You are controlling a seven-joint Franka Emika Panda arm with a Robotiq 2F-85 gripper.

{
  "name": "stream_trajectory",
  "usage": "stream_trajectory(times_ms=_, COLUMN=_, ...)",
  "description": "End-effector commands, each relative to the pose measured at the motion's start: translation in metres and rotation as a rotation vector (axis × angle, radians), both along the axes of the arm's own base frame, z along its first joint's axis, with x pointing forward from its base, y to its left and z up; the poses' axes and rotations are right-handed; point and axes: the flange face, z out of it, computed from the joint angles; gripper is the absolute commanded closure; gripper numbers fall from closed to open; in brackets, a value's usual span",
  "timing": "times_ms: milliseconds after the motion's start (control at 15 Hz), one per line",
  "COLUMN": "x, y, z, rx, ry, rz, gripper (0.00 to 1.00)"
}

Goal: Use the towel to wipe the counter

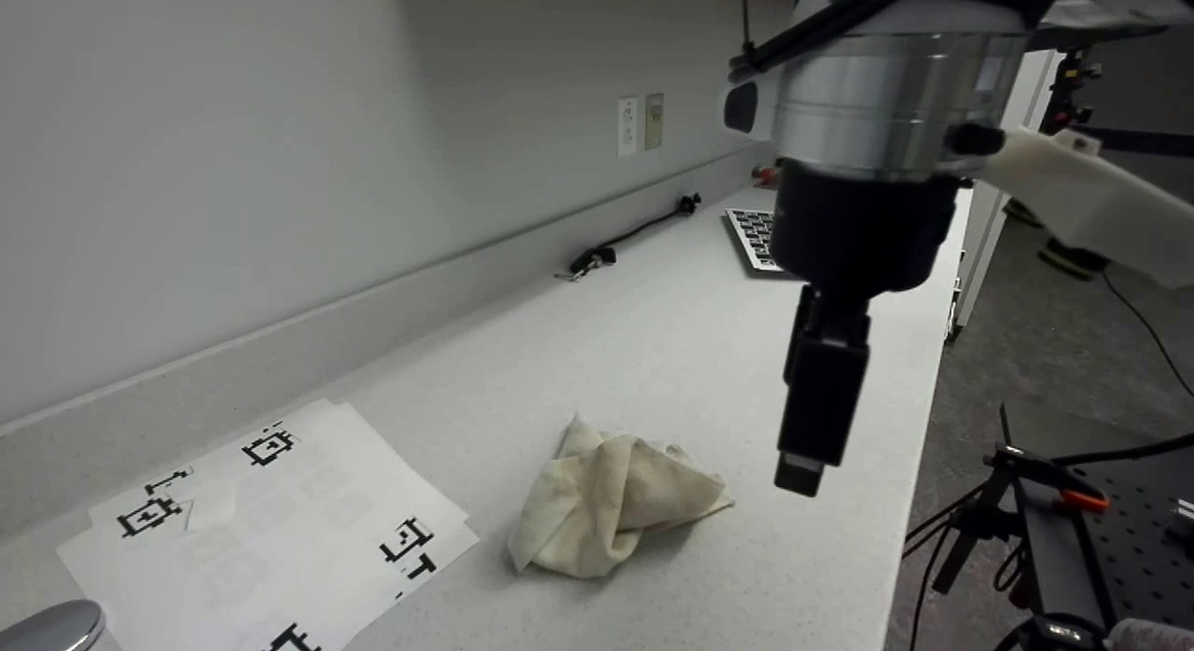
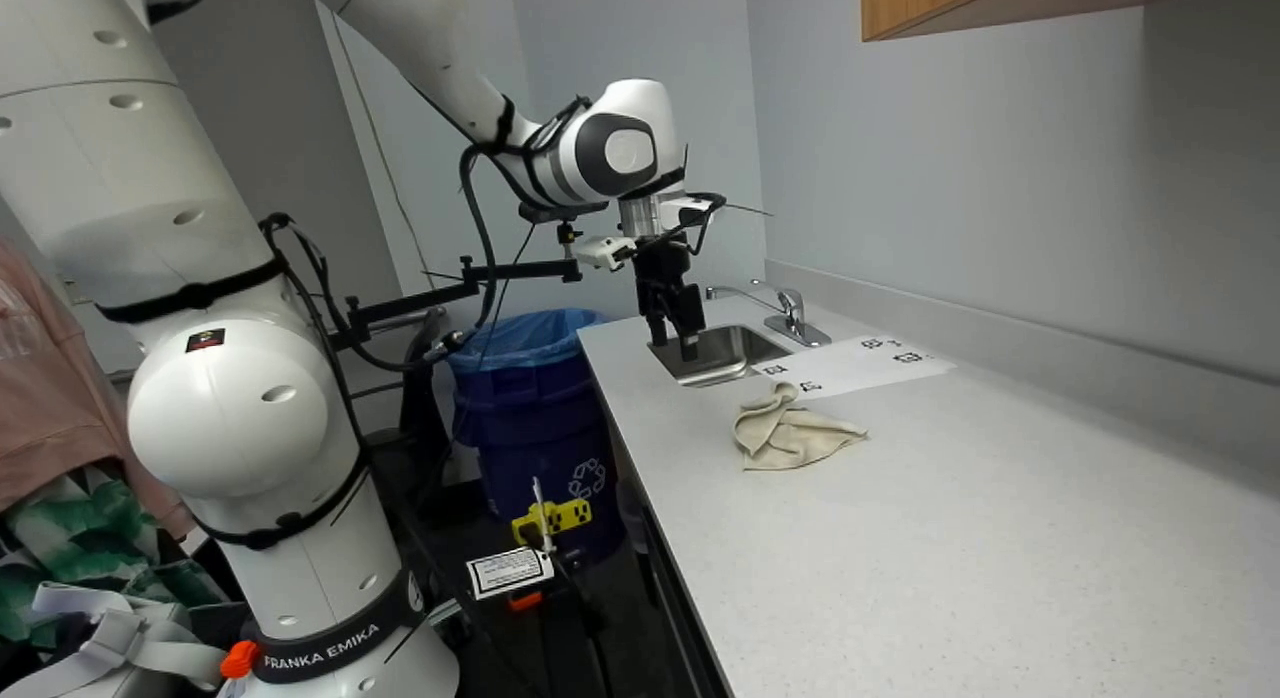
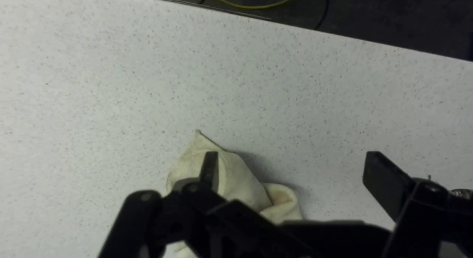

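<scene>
A crumpled cream towel (image 1: 616, 506) lies in a folded heap on the white counter (image 1: 522, 371), and both exterior views show it. My gripper (image 1: 799, 476) hangs above the counter, pointing down, between the towel and the front edge. In an exterior view the gripper (image 2: 674, 344) appears beyond the towel (image 2: 795, 436), in front of the sink. The wrist view has the gripper (image 3: 291, 163) with its fingers wide apart and nothing held. One finger overlaps the towel (image 3: 240, 176) there, while the other is over bare counter; the gripper's body hides the towel's lower part.
White paper sheets with black markers (image 1: 270, 511) lie beside the towel. A steel sink (image 2: 735, 350) and faucet (image 2: 792, 316) stand at one end. Farther along are a checkered board (image 1: 752, 231) and a cable with a clip (image 1: 597, 259). A backsplash (image 1: 233, 353) runs along the wall.
</scene>
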Motion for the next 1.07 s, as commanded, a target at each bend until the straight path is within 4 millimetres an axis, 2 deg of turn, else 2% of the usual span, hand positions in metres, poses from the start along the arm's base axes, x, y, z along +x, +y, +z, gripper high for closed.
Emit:
stream_trajectory(times_ms=0, x=-0.034, y=-0.002, z=0.027, rx=-0.043, ry=-0.024, rz=0.010, gripper=0.00)
stream_trajectory(times_ms=67, x=-0.014, y=0.002, z=0.013, rx=-0.014, ry=-0.006, rz=0.013, gripper=0.00)
stream_trajectory(times_ms=333, x=-0.027, y=0.003, z=0.023, rx=-0.025, ry=-0.018, rz=0.022, gripper=0.00)
stream_trajectory(times_ms=1000, x=-0.028, y=0.002, z=0.021, rx=-0.028, ry=-0.014, rz=0.021, gripper=0.00)
